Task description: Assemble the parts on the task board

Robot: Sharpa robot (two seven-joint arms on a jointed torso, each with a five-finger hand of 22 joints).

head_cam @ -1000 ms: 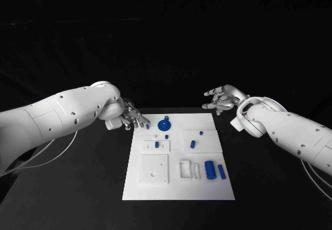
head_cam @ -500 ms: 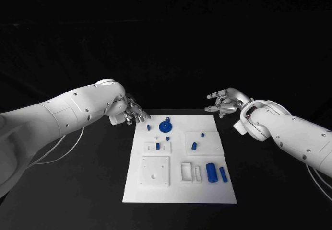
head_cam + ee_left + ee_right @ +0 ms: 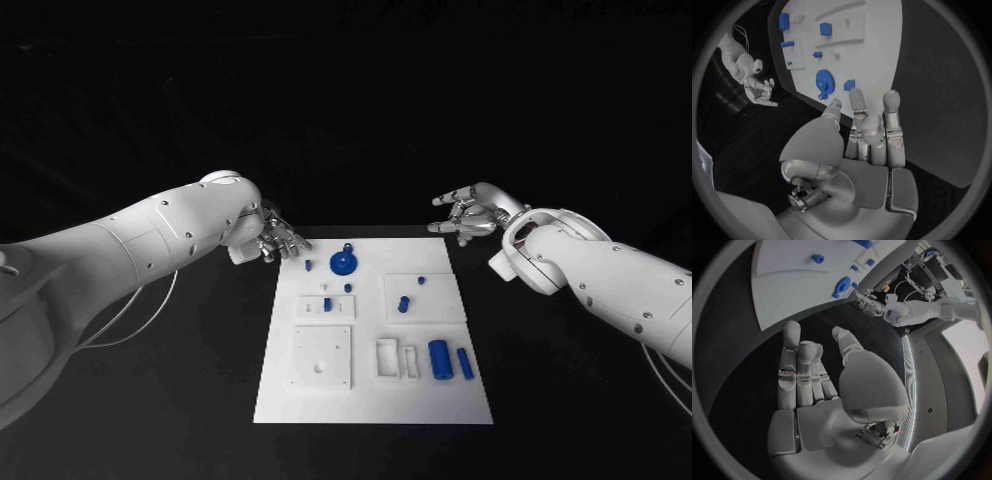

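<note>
The white task board (image 3: pixel 433 400) lies in the middle of the black table. Near its far edge sits a round blue part (image 3: pixel 343 264) with small blue pieces (image 3: pixel 404 302) around it, and two blue cylinders (image 3: pixel 437 360) lie near the right edge. My left hand (image 3: pixel 274 240) hovers at the board's far left corner, fingers stretched out and holding nothing. The left wrist view shows this hand (image 3: pixel 870 130) beside the round blue part (image 3: pixel 824 80). My right hand (image 3: pixel 464 212) hangs beyond the far right corner, fingers apart and empty, also in the right wrist view (image 3: pixel 811 375).
A square white block (image 3: pixel 320 355) and a narrow white frame (image 3: pixel 389 358) stand on the board's near half. Black table surface (image 3: pixel 159 400) runs along both sides of the board. The left arm's cable (image 3: pixel 137 315) trails over the table at the left.
The left hand has come down a little near the small blue piece at the far left corner, and its forearm has swung inward. The right hand has hardly moved.
</note>
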